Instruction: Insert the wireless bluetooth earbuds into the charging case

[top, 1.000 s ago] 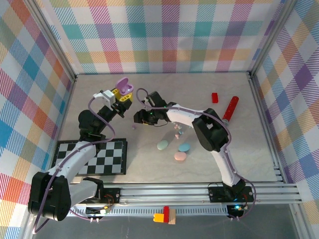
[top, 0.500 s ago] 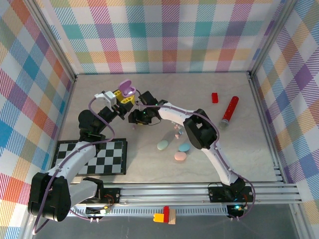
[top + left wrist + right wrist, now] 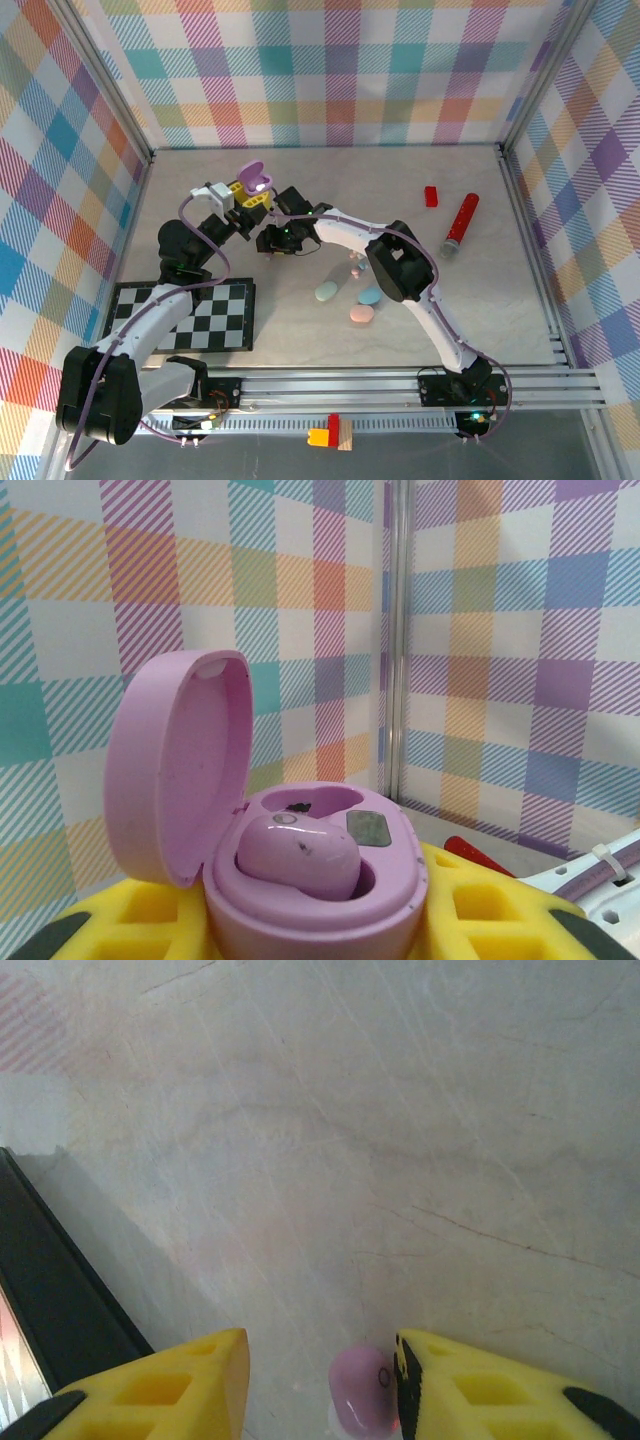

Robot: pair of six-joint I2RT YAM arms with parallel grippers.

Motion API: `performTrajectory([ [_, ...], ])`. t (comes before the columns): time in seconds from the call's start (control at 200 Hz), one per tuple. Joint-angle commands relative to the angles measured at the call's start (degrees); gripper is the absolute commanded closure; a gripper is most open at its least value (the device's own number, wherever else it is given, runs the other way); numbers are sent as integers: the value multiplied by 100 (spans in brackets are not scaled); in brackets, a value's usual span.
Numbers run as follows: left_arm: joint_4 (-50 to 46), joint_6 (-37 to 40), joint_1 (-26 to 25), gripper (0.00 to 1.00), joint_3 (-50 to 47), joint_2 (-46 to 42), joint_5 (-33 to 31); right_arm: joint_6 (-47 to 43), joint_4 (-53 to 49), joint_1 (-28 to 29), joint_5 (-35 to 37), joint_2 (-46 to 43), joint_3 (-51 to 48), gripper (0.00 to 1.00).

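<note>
Right tool (image 3: 320,1365) has slid left over the tabletop (image 3: 400,1140), jaws narrowing yet still parted around the loose bud (image 3: 360,1395) touching one finger, while left tool (image 3: 250,190) stays clenched on the open case (image 3: 310,900), seated bud (image 3: 295,855) inside, so pickup looks imminent.

- Four oval cases are showing: lilac case (image 3: 252,178), mint case (image 3: 326,291), blue case (image 3: 371,296), pink case (image 3: 360,315).
- Two red pieces are lying out: red block (image 3: 431,196), red tube (image 3: 460,220).
- One checkered mat (image 3: 180,315) is lying flat.
- Two buds are showing close up: seated bud (image 3: 295,855), loose bud (image 3: 362,1390).
</note>
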Motion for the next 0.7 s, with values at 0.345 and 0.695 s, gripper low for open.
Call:
performTrajectory([
  [0.345,141,-31,26,71,52,-88,-91,-116,-351,161,-147,-78,-166,69],
  [0.695,113,8,34,71,44,-136,-118,-238,-467,236,-99,-108,-216,75],
])
